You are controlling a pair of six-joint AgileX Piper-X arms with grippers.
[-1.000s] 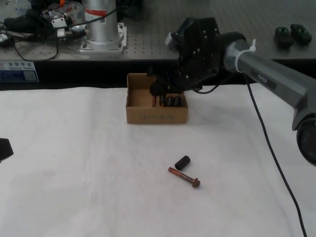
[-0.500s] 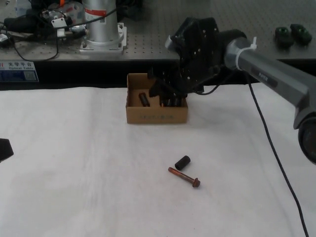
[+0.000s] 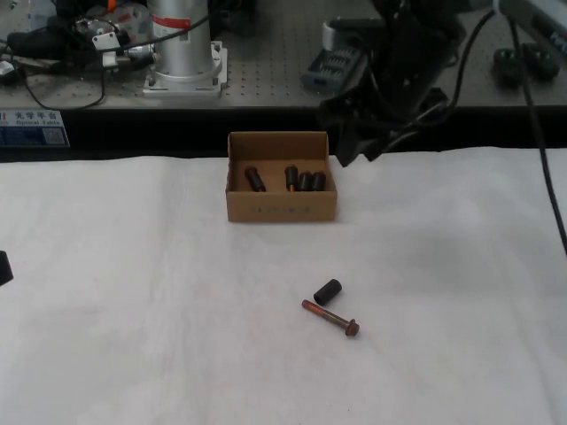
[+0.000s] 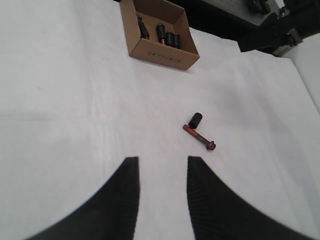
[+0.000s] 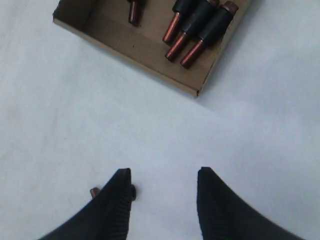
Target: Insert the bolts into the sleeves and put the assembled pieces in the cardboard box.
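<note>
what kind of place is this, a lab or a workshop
Most likely a robotics lab: behind the cloth-covered bench stands a metal table drilled with a grid of holes, carrying a metal column base and loose cables, and a robot arm is near the cardboard box.

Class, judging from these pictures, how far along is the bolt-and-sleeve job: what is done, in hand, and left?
Done: four assembled pieces lie in the brown cardboard box. In hand: nothing; the left gripper and right gripper are both open and empty. Left: one short black sleeve and one copper-coloured bolt lie unjoined on the white cloth.
</note>
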